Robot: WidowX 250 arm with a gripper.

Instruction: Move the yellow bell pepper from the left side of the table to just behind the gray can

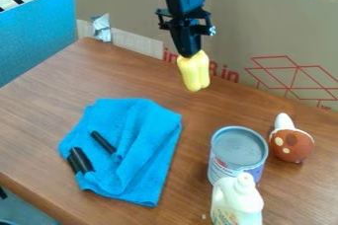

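Observation:
The black gripper point(190, 54) hangs over the back middle of the table, pointing down and shut on the top end of a yellow two-lobed object point(194, 73). That object hangs upright beneath it. At the left-centre, a blue cloth point(142, 135) lies rumpled, with a thin black stick point(103, 142) and a thicker black cylinder point(80, 160) on it. Toward the front right stands a metal can point(238, 148), with a white bottle point(236, 202) in front of it, overlapping its lower part. Right of the can sits a brown spotted toy point(291, 145) with a white stem-like part.
A cardboard panel point(264, 36) with red print rises along the back of the wooden table point(39, 120). A blue panel point(39, 31) stands at the left. Crumpled silvery tape point(102, 27) sticks to the cardboard near the table's back-left corner.

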